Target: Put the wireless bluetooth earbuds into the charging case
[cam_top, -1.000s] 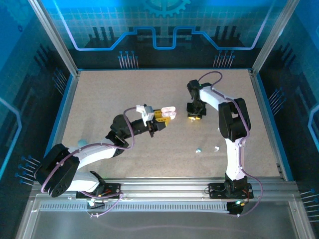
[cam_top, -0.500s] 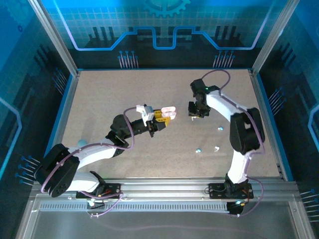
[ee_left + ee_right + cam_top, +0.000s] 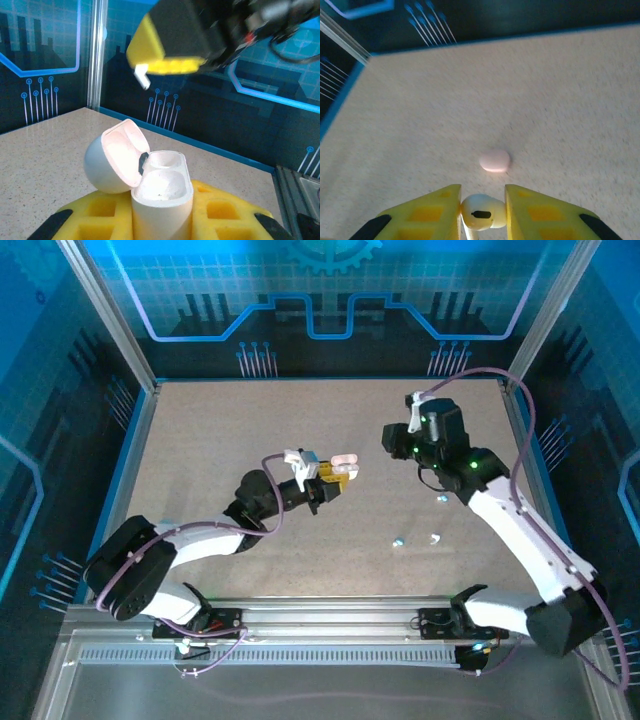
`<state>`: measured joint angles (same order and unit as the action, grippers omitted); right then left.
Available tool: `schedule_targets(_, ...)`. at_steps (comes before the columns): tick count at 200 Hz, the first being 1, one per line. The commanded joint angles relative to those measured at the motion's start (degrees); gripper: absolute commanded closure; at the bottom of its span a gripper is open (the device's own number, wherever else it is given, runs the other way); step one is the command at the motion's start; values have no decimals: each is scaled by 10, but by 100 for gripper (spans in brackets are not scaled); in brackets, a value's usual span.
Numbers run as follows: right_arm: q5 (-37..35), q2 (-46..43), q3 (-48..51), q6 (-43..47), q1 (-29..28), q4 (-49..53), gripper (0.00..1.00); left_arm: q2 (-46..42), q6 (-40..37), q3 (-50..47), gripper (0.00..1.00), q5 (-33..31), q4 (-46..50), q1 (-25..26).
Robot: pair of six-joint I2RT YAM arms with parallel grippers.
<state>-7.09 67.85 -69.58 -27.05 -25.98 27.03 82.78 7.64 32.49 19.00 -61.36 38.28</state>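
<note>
Materials: the white earbud (image 3: 480, 212) is glossy moulded plastic, a rounded bulb with a dark oval slot. The charging case (image 3: 162, 192) is a smooth white pill-shaped shell. Its domed lid (image 3: 117, 160) is hinged back to the left and pale pink inside, and two rounded wells face up. The counter (image 3: 250, 430) is a matte, speckled beige sheet. The right tool (image 3: 482, 200) is clamped on the white earbud, the bulb pinched between yellow pads (image 3: 437, 215) with square pockets. The left tool (image 3: 336, 474) is clamped on the charging case, holding it upright above the middle of the counter. In the left wrist view the right tool hangs above and slightly right of the open case, and the earbud's short stem (image 3: 141, 76) sticks out below the yellow finger, apart from the wells. Loose on the counter, right of centre, lie a light blue earbud (image 3: 441, 498), a second light blue earbud (image 3: 398, 540) and, beside that, a loose white earbud (image 3: 434, 537). A blurred pink oval (image 3: 495, 160) shows beyond the right tool's tips against the counter; what it is cannot be told. One second ago the right tool sat low at the counter with its arm folded. Now it is raised, the arm reaching in from the right side, and the first light blue earbud is uncovered. The left tool and case have shifted slightly right.
</note>
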Motion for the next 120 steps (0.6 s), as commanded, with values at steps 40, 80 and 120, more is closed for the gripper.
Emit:
schedule_targets(40, 21, -53, 19, -8, -39, -72, 72, 47, -14, 40, 78, -129, -79, 56)
schedule_targets(80, 48, -53, 37, -16, -65, -104, 71, 75, -26, 51, 78, -178, -123, 78)
schedule_targets(120, 62, -54, 58, -24, -82, -127, 72, 87, -31, 60, 77, -204, -142, 88)
